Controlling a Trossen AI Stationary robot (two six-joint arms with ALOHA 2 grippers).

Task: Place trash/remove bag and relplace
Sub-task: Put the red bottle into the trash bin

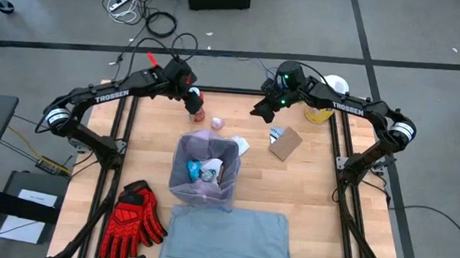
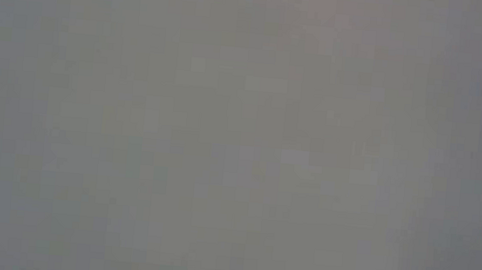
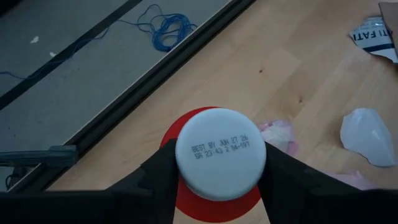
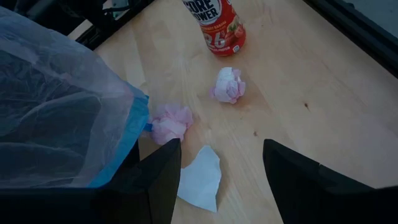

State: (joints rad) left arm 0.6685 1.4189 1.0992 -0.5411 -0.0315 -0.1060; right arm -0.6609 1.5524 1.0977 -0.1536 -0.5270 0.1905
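A folded grey-blue liner [image 1: 229, 237] lies flat at the near edge of the wooden desk [image 1: 308, 194], with a pair of red gloves [image 1: 133, 219] beside it toward the left arm's side. Just beyond the liner stands a bin lined with the translucent pink-lavender bag [image 1: 203, 170], its blue drawstring hem [image 4: 127, 146] visible in the right wrist view; litter already sits inside. Past the bin, loose trash is scattered on the desk: a flat white paper scrap [image 4: 200, 179] close to the bag, a crumpled pink wad [image 4: 170, 122] touching the bag's hem, and a second pink-and-white wad [image 4: 228, 85] farther out. To the right of the bin lies a brown cardboard piece [image 1: 286, 143] with a blue-and-white printed wrapper [image 1: 275, 133] beside it. At the far side, the left gripper [image 1: 192, 102] reaches down over the red-labelled bottle [image 4: 216, 25], which stands upright on the desk; the left wrist view shows its fingers [image 3: 155, 180] closed around the bottle just under the white date-stamped cap [image 3: 220, 154]. The right gripper [image 1: 263, 108] hovers over the far middle of the desk, near the bottle but apart from it, its fingers [image 4: 158, 177] about half open and holding nothing. A yellow tub with a white lid [image 1: 323, 112] sits at the far right corner, partly under the right arm. The low view shows only a blank grey field
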